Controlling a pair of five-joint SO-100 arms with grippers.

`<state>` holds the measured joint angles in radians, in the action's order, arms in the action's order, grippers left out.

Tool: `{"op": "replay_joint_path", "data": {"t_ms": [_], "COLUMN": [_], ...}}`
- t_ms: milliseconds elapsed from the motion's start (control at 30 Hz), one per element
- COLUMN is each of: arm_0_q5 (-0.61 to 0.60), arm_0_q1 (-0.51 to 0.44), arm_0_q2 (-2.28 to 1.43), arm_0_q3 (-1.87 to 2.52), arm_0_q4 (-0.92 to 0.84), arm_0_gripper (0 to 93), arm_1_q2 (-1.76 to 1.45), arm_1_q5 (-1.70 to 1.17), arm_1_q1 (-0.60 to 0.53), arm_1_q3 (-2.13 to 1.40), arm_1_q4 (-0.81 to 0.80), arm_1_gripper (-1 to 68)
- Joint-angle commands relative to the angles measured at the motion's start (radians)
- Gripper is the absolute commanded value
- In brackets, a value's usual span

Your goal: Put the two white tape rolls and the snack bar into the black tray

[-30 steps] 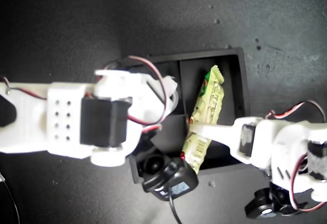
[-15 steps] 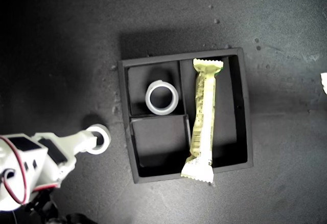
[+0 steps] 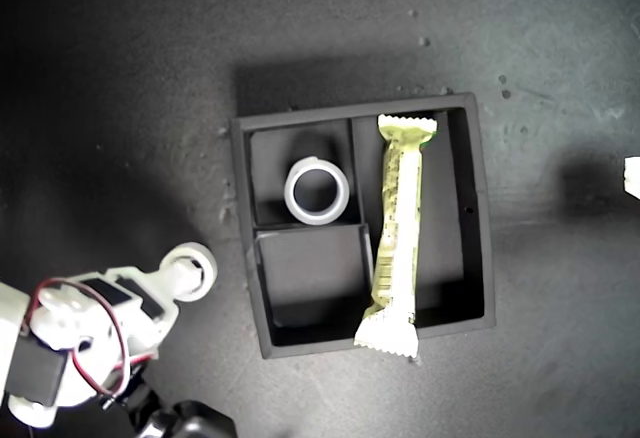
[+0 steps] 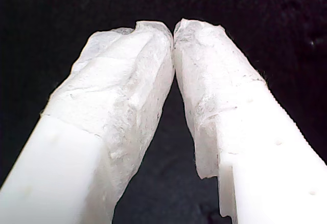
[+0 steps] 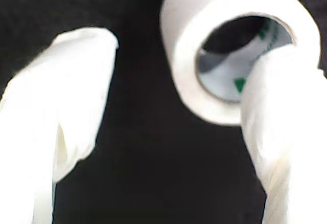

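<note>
The black tray (image 3: 340,113) sits mid-table in the exterior view. One white tape roll (image 3: 317,190) lies flat in its far small compartment. The snack bar (image 3: 397,240) lies along the long compartment, its near crimped end over the tray's wall. The other white tape roll (image 3: 191,269) (image 5: 230,50), with a greenish core, rests outside the tray on the exterior view's left. My second gripper (image 3: 178,278) (image 5: 186,50) is open there, one finger (image 5: 278,111) at the roll's hole, the other wide of it. My first gripper (image 4: 172,29) is shut on nothing over dark surface.
The tray's near small compartment (image 3: 312,278) holds nothing. A white piece (image 3: 632,176) shows at the exterior view's right edge. The second arm's body (image 3: 70,338) and wires fill the exterior view's lower left corner. Dark matte table surrounds the tray.
Both arms have pulled away from over the tray, leaving the snack bar flat in the long compartment. The second arm has since shifted toward the exterior view's lower left; the roll stayed put.
</note>
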<state>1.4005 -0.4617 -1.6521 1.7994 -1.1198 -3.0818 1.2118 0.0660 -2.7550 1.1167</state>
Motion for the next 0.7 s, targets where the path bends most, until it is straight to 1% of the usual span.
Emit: {"op": "replay_joint_path", "data": {"t_ms": [0,200,667], "arm_0_q5": [0.018,0.037,0.023], "arm_0_q1": [-0.015,-0.035,-0.011], "arm_0_q2": [0.003,0.018,0.098], "arm_0_q3": [-0.008,-0.003,0.008], "arm_0_q4": [0.018,0.025,0.077], "arm_0_gripper": [18.8,18.7,18.7], "arm_1_q2": [-0.009,-0.009,-0.009], "arm_1_q5": [0.008,0.009,0.015], "arm_1_q1": [0.0,-0.009,-0.04], "arm_1_q3": [-0.003,-0.021,-0.046], "arm_1_q4": [-0.015,-0.041,-0.084], "arm_1_gripper": [-0.4,-0.4,-0.3]}}
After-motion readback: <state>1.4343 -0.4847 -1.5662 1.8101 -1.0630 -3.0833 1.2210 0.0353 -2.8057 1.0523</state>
